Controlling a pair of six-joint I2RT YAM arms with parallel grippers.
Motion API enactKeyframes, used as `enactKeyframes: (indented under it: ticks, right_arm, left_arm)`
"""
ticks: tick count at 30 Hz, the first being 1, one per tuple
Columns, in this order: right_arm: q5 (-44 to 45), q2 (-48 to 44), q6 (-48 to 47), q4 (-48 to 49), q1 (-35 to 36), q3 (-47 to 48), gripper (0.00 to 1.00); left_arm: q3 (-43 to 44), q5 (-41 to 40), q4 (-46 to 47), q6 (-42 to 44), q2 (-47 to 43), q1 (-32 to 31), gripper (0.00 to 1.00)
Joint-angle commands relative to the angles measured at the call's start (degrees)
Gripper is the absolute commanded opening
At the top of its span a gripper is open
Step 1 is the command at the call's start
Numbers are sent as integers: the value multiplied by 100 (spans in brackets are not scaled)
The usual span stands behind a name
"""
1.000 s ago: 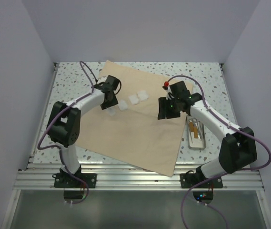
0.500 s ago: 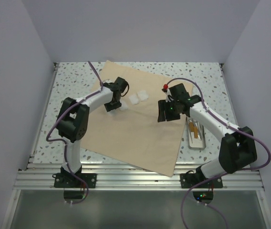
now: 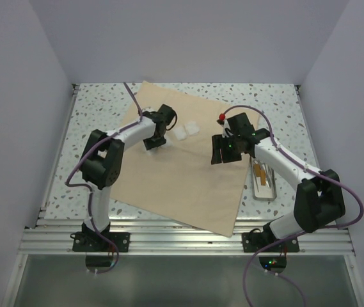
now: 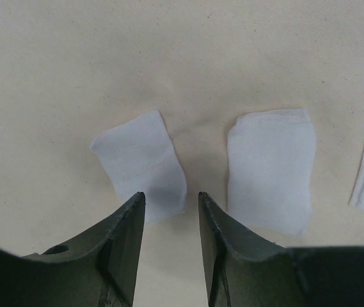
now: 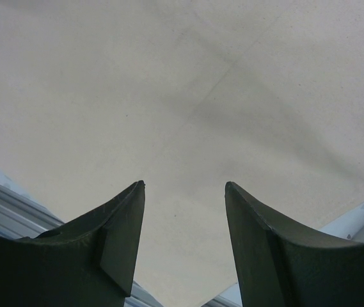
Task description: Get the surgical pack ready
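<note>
I've got the tan cloth (image 3: 182,182) spread flat and at an angle across the speckled table (image 3: 92,109). My left gripper (image 4: 169,199) is low over it, jaws just a narrow gap apart and empty, tips right at the near edge of one gauze square (image 4: 140,163). A second square (image 4: 271,167) lies just beside that one. My right gripper (image 5: 185,187) hangs over bare cloth, jaws wider apart, nothing in them. The metal tray (image 3: 265,181) sits beside the cloth's right edge.
</note>
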Motion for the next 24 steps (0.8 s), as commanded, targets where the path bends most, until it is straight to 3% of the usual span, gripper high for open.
enactKeyframes:
  ticks: [1, 17, 23, 24]
  right_arm:
    - [-93, -108, -112, 167, 16, -19, 57]
    - [-146, -99, -138, 175, 16, -19, 58]
    - [-163, -90, -156, 167, 16, -10, 58]
    - [-172, -90, -147, 175, 16, -19, 58]
  left_arm:
    - [280, -231, -40, -41, 98, 8, 42]
    - [289, -248, -23, 29, 239, 8, 29]
    - [254, -362, -14, 108, 230, 8, 16]
    - [263, -354, -14, 143, 239, -1, 9]
